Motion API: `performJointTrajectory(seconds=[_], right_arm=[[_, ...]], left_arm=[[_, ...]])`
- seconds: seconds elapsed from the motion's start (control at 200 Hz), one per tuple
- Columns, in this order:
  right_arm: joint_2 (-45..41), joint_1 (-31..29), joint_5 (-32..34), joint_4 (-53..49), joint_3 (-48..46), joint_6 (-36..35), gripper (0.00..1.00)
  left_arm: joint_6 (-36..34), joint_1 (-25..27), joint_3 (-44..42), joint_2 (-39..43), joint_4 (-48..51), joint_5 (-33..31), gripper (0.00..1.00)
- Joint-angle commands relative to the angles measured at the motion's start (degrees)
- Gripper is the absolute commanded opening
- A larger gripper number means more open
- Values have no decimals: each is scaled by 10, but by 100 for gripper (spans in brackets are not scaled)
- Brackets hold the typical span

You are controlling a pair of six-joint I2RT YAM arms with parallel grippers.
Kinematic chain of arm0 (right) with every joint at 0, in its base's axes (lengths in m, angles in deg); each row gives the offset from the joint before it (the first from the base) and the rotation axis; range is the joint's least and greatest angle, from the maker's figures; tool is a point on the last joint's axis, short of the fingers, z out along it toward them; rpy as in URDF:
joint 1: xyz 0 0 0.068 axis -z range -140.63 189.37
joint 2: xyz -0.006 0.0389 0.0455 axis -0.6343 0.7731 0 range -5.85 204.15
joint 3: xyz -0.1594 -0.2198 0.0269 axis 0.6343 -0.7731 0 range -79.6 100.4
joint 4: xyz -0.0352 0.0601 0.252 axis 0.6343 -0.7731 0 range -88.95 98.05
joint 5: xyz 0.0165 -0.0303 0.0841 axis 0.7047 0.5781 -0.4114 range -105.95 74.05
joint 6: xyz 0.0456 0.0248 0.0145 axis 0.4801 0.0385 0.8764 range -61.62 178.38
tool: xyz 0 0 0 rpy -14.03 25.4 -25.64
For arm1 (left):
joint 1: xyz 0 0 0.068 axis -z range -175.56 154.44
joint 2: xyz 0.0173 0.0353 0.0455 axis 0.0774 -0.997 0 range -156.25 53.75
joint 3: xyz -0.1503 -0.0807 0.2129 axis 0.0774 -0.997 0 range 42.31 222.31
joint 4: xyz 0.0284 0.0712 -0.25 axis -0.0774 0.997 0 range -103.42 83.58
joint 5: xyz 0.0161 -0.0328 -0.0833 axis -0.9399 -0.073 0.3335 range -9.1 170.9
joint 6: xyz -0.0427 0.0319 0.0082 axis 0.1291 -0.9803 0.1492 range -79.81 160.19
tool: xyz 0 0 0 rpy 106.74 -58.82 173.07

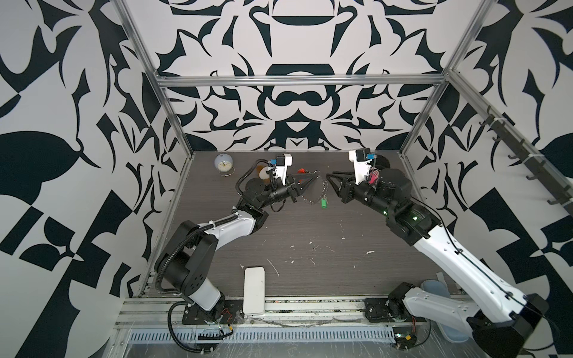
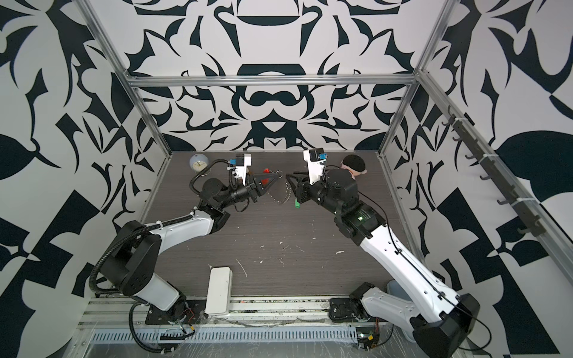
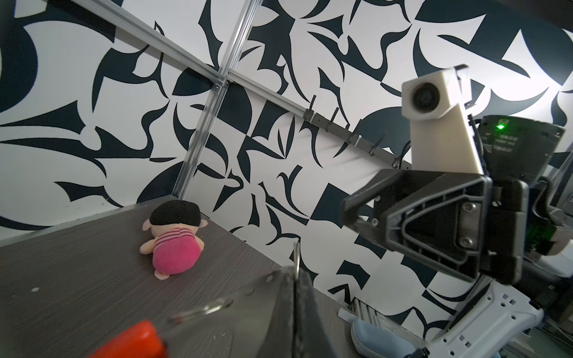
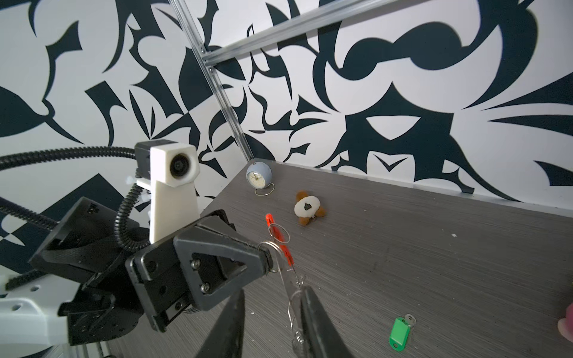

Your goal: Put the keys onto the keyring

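Under the keyring [image 4: 286, 255], the dark wood-grain surface [image 1: 310, 248] is scuffed with pale flecks. Level with the keyring's top, the left hand [image 4: 263, 251] is clamped tight on one silver ring, so the red-orange bar and the linked chain dangle from it in the air. On the keyring's other side, the right hand [image 4: 273, 291] has its jaws parted, and the hanging chain runs down between its fingers. It grips nothing that I can make out. The key [image 4: 398, 336] lies flat on the surface below the keyring, off toward the right arm and clear of the chain.

The keyring looks like light, hard metal, limp at every link and likely to swing and twist. Pinching a single ring, as the left hand does, probably steadies it best. The key looks even lighter, thin and low against the surface. Its green plastic head seems smooth and perhaps slippery, yet it is the better place to grasp, leaving the silvery end free for threading.

No brand or label is legible. The green head shows no writing, and the print on the right arm's housing [image 3: 521, 139] is too blurred to read.
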Motion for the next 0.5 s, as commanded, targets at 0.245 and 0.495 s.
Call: performJointTrajectory(seconds=[0.245, 0.495], right_arm=[[40, -2, -72, 18, 12, -13, 48], [29, -2, -91, 52, -22, -8, 26]], left_arm=[[-14, 1, 14, 25, -7, -18, 0], [-19, 1, 21, 24, 10, -40, 0]])
